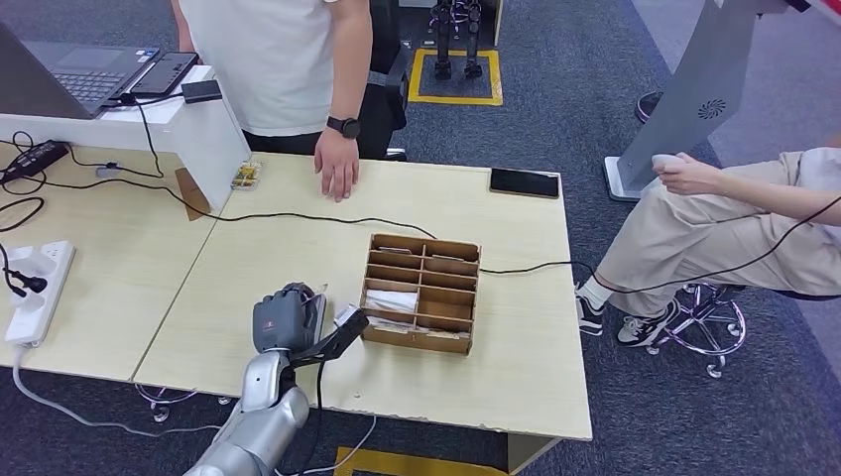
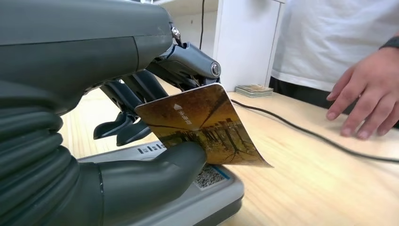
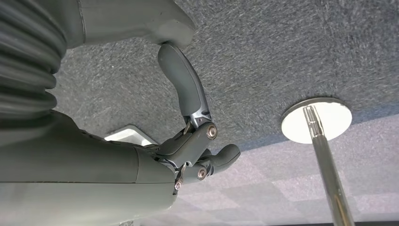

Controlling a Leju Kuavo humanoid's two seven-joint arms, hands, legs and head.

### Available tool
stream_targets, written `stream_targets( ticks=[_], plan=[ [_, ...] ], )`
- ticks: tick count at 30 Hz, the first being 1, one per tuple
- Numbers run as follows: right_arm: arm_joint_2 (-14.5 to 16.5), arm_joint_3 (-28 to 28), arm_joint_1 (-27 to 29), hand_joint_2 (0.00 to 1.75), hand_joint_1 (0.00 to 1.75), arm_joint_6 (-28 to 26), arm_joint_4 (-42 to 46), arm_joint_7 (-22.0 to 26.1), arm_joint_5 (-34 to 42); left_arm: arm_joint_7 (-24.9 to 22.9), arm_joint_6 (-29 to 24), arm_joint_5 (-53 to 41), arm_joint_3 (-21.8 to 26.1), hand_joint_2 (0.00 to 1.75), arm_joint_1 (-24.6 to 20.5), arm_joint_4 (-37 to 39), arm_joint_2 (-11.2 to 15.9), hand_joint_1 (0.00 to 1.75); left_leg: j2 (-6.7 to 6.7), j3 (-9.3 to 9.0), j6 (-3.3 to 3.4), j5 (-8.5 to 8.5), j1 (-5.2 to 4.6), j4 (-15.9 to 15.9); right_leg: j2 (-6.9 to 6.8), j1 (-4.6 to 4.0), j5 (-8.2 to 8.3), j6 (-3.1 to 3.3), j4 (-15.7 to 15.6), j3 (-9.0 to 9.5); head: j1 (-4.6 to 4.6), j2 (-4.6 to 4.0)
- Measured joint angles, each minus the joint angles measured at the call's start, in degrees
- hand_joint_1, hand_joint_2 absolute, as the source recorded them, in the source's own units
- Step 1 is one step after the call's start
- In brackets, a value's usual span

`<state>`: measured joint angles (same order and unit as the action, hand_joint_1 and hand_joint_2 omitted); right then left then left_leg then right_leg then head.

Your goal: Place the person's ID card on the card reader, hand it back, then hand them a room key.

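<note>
My left hand (image 1: pixel 288 317) (image 2: pixel 108 84) is low over the near edge of the wooden table (image 1: pixel 298 258), just left of the wooden compartment box (image 1: pixel 421 293). It pinches a brown card with a picture of autumn trees between thumb and fingers. The card is tilted, its lower edge just above the grey card reader (image 2: pixel 207 197) lying on the table; whether they touch I cannot tell. The person's hand (image 1: pixel 337 164) (image 2: pixel 362 99) rests on the table's far edge. My right hand (image 3: pixel 188 141) hangs over grey carpet, its fingers loosely bent, with nothing in it.
The box holds some pale cards (image 1: pixel 392 297). A small stack of cards (image 1: pixel 246 176) (image 2: pixel 254 89) and a black phone (image 1: pixel 524 182) lie at the far edge. A black cable (image 1: pixel 298 218) crosses the table. A seated person (image 1: pixel 714 218) is to the right.
</note>
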<state>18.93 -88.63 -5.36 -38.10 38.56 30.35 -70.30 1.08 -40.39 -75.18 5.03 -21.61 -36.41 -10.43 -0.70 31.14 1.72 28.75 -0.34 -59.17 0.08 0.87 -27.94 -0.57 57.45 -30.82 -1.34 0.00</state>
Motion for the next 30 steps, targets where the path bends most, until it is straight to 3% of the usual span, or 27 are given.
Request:
stream_targets(
  ticks=[6, 10, 20, 30],
  plan=[
    [0.0, 0.0, -0.01, 1.75, 0.0, 0.0, 0.02, -0.14, -0.29, 16.39, -0.04, 16.3, 3.18, 1.75, 2.56, -9.07, -3.29, 1.75, 0.0, 0.27, 0.07, -0.06, 0.0, -0.03, 0.01, 0.0, 0.04, 0.0, 0.01, -0.31, 0.01, 0.0],
    [0.0, 0.0, -0.02, 1.75, 0.0, 0.0, 0.06, -0.25, -0.41, 22.68, 0.04, 26.05, 3.81, 1.75, 2.4, -14.54, -6.02, 1.75, -0.01, 0.49, 0.09, -0.09, 0.0, -0.07, 0.01, 0.0, 0.06, -0.01, 0.0, -0.49, 0.01, 0.0],
    [0.0, 0.0, -0.08, 1.75, 0.0, 0.0, -0.02, -1.24, -1.44, 22.13, 3.43, 39.2, 1.86, 1.75, 0.38, -26.21, -7.45, 1.75, 0.02, 0.58, 0.11, -0.07, 0.0, -0.06, 0.07, -0.01, 0.05, -0.01, 0.0, -0.65, 0.0, -0.01],
    [0.0, 0.0, -0.22, 1.75, 0.0, 0.0, -0.4, -1.05, -2.41, 17.7, 2.92, 43.61, -2.67, 1.75, -2.71, -29.61, -5.15, 1.75, 0.01, 0.63, 0.1, -0.07, 0.01, -0.06, 0.06, -0.01, 0.05, -0.01, 0.01, -0.67, 0.0, 0.0]
  ],
)
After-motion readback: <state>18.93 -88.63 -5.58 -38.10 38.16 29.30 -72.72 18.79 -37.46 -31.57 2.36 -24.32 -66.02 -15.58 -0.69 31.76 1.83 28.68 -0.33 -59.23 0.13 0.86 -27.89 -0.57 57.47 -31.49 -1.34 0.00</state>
